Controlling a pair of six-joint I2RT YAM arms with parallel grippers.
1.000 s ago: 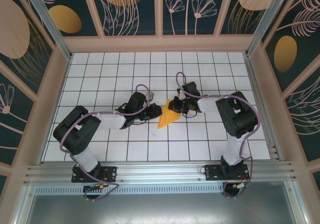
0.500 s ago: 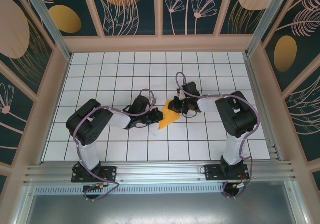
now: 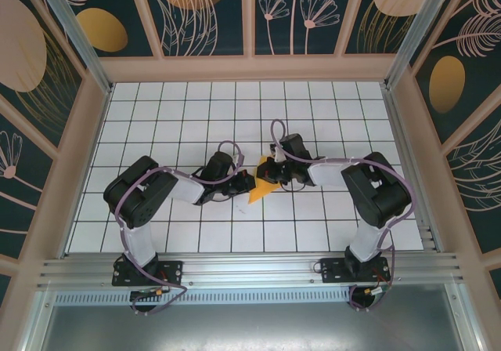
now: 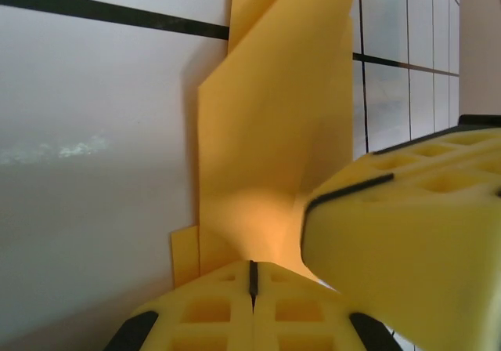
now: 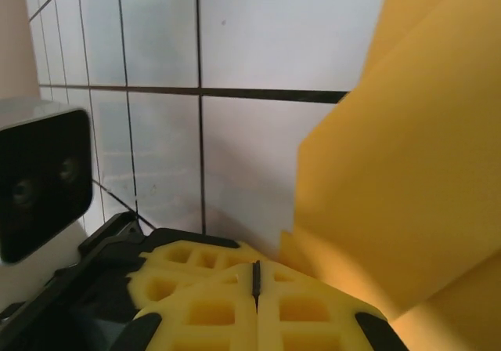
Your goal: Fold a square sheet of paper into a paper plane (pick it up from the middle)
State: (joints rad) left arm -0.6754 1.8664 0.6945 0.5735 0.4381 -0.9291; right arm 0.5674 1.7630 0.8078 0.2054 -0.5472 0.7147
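We are seeing the folded paper (image 3: 261, 190) lying near the tabletop's (image 3: 156, 116) middle, between both grippers. The left gripper (image 3: 244, 183) is pinching its near edge. The right gripper (image 3: 270, 172) is touching its far corner, fingers pressed together; whether they are gripping paper, we cannot tell.

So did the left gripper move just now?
Yes. The left gripper has moved down toward the tabletop, closer to the paper.
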